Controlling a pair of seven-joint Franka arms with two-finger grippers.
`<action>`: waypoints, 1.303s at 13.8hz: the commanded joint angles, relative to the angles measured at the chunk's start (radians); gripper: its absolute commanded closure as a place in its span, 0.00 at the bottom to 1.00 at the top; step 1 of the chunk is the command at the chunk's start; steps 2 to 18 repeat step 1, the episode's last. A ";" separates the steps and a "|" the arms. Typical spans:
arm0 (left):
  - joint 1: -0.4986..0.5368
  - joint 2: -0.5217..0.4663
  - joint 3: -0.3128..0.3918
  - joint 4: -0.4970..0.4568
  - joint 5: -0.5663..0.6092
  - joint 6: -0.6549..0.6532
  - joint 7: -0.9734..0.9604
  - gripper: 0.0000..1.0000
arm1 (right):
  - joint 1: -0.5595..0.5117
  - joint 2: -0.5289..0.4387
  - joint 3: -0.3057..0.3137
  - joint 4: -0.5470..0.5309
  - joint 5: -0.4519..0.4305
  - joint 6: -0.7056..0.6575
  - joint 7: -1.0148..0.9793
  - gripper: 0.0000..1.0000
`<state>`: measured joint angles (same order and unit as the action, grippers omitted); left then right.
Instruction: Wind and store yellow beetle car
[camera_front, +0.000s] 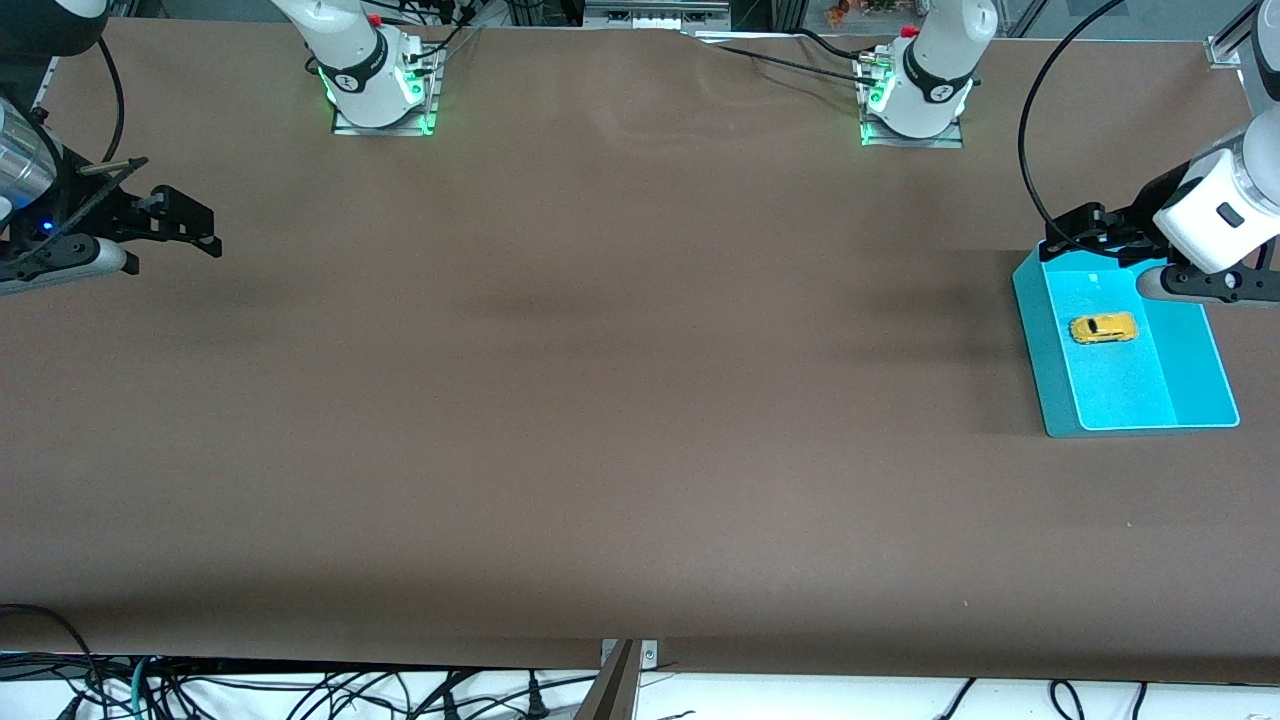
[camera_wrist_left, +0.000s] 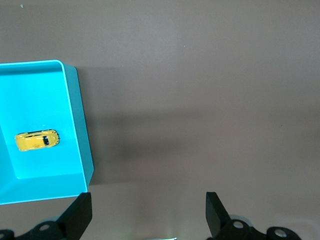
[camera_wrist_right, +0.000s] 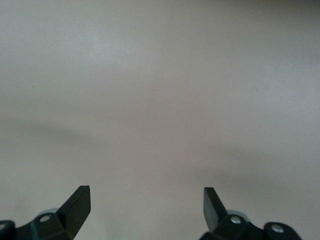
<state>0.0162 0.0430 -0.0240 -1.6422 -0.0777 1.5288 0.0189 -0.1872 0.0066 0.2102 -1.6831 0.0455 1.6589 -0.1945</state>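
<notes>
white arms (camera_front: 355, 60), black grippers (camera_front: 185, 222)

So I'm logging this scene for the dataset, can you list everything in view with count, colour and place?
yellow beetle car: one, bright yellow, lying in the tray, on its floor.
tray: one, turquoise, on the table at the left arm's end.
table: one, brown, under everything.
left gripper: one, black, open, holding nothing, above the tray's edge nearest the arm bases.
right gripper: one, black, open, holding nothing, waiting above the table at the right arm's end.
</notes>
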 joint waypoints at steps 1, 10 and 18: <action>-0.012 0.006 0.004 0.022 0.023 -0.021 -0.011 0.00 | 0.002 0.010 0.003 0.031 -0.006 -0.024 0.007 0.00; -0.012 0.006 0.004 0.022 0.023 -0.021 -0.011 0.00 | 0.002 0.010 0.003 0.031 -0.006 -0.024 0.007 0.00; -0.012 0.006 0.004 0.022 0.023 -0.021 -0.011 0.00 | 0.002 0.010 0.003 0.031 -0.006 -0.024 0.007 0.00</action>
